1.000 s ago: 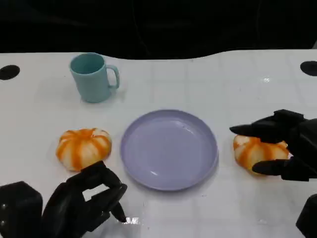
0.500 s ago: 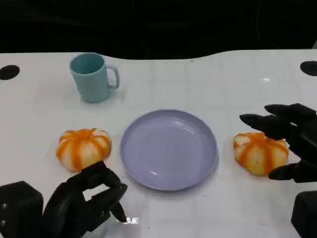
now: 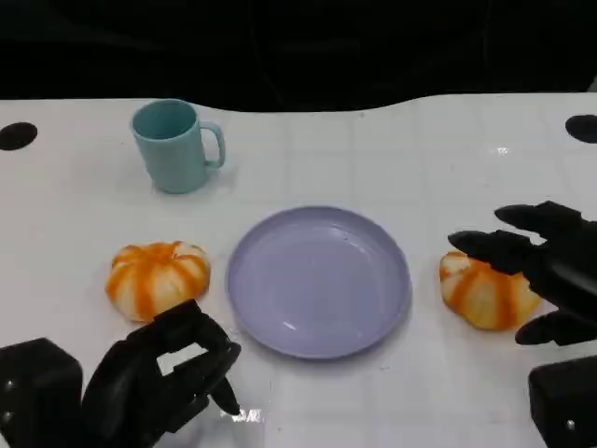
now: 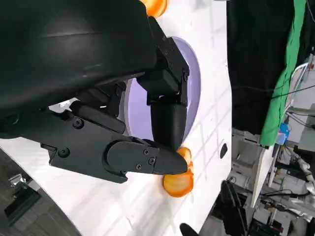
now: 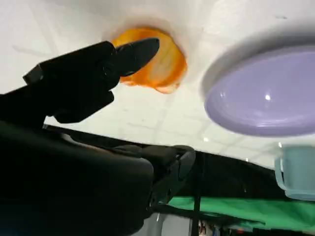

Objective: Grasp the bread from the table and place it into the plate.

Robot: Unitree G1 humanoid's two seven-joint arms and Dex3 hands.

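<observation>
Two orange-striped breads lie on the white table on either side of the lilac plate (image 3: 319, 280). The left bread (image 3: 157, 278) sits just beyond my left hand (image 3: 173, 373), whose fingers are curled in with nothing in them. My right hand (image 3: 546, 275) hovers at the right bread (image 3: 485, 291), with spread fingers over its top and the thumb low on its near right side, not closed on it. In the right wrist view a fingertip (image 5: 140, 49) reaches over that bread (image 5: 160, 66), with the plate (image 5: 266, 93) beyond it. The left wrist view shows the plate (image 4: 193, 83) and the far bread (image 4: 178, 183).
A teal mug (image 3: 175, 145) stands at the back left, with its handle turned towards the plate. Dark round marks sit at the far left (image 3: 17, 135) and far right (image 3: 583, 126) of the table. The table's back edge meets a black backdrop.
The right hand's fingers and thumb were close around the right bread a second ago. They have since spread and pulled back to the right. The bread and the left hand stayed put.
</observation>
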